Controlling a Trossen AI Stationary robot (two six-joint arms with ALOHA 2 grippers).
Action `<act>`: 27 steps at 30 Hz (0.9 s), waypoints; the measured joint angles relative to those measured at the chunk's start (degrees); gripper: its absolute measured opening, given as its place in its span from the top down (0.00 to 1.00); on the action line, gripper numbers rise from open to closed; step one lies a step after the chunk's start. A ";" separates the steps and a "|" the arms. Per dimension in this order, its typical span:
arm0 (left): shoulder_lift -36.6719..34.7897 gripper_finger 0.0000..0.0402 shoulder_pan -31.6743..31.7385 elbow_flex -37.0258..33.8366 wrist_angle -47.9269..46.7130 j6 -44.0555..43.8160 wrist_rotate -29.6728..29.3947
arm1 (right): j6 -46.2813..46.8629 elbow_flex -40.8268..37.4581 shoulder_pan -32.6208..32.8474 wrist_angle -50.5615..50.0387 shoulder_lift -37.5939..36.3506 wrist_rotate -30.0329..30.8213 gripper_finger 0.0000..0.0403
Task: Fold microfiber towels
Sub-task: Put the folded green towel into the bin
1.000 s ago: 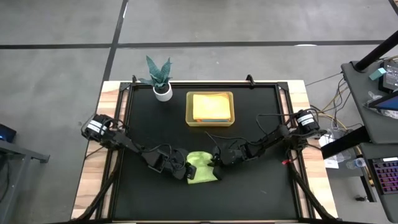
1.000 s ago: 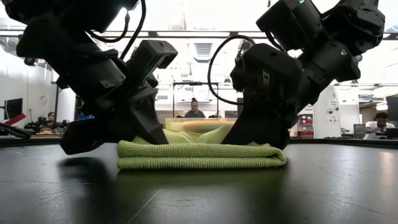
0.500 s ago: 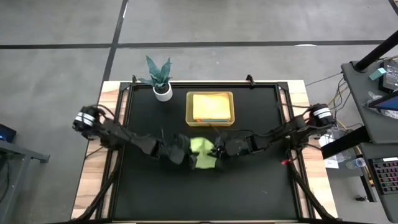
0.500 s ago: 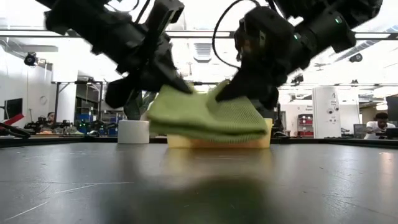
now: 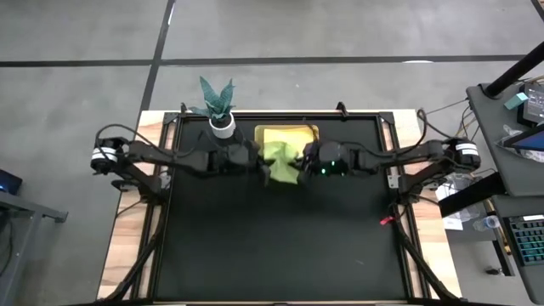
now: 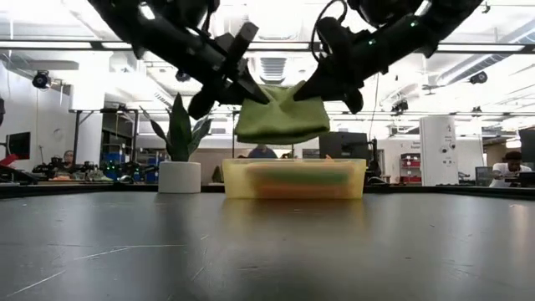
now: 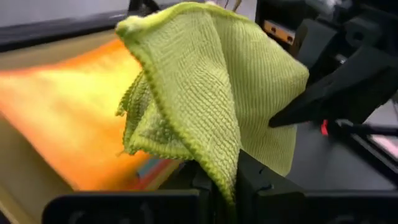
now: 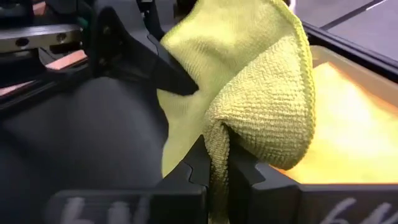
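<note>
The folded lime green towel (image 5: 280, 161) hangs in the air over the near rim of the translucent yellow bin (image 5: 289, 132), which holds orange-yellow towels (image 7: 68, 118). My left gripper (image 5: 260, 167) is shut on the towel's left side. My right gripper (image 5: 300, 163) is shut on its right side. In the low view the towel (image 6: 280, 113) hangs between the left gripper (image 6: 251, 92) and the right gripper (image 6: 313, 88), well above the bin (image 6: 292, 178). My left gripper pinches the folded towel's left edge (image 7: 217, 168) between its two fingers, several layers together, coming from the table's left and slanting down. The towel is lifted clear and sags between the two grippers. My right gripper pinches the folded towel's right edge (image 8: 217, 149) between its two fingers, several layers bunched, coming from the table's right and slanting down. The towel is clear of the table and bulges loosely above the fingers.
A small potted plant (image 5: 218, 106) in a white pot stands at the far left, close to the left arm. The bin stands at the far middle of the black mat (image 5: 272, 238). People and benches show in the room beyond the table.
Both grippers have lifted the folded lime green towel off the table near the front middle and carried it up and toward the far edge, over the bin. The towel, flat on the mat a second ago, now hangs bunched between them.
</note>
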 joint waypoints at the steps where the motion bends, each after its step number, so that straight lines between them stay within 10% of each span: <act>1: 0.05 0.98 1.54 0.00 0.79 0.60 1.21 | -0.27 0.05 -1.52 0.02 -0.31 -1.16 0.97; 27: 12.71 0.98 15.08 7.50 3.48 4.71 8.85 | -9.12 9.47 -17.05 -19.61 2.10 -4.18 0.97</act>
